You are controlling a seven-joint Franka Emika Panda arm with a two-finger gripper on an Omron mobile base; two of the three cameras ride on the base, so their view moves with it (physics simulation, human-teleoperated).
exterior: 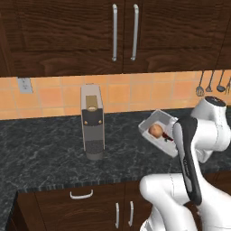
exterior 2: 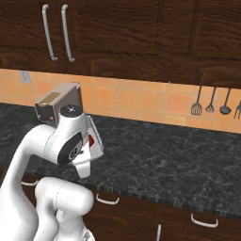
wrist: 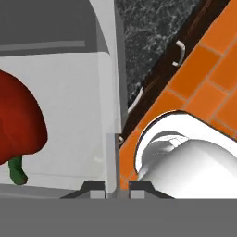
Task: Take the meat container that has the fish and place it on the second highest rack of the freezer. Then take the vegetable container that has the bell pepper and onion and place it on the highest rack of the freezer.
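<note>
Vegetable container [exterior: 158, 131], bell pepper [wrist: 18, 122] and onion [exterior: 156, 130] inside, rides tilted above the bench [exterior: 45, 153], my gripper [wrist: 111, 187] pinching its wall. I judge the freezer's highest rack comes next; fish step unconfirmed.

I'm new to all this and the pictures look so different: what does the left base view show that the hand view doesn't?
Left base view only: the coffee machine, the onion, the hanging utensils and the wall cabinet doors.
Hand view only: the orange floor tiles, and the hand shut on the vegetable container's wall.
Both: the white vegetable container, lifted and tilted, the bell pepper inside it, and the dark counter.
</note>
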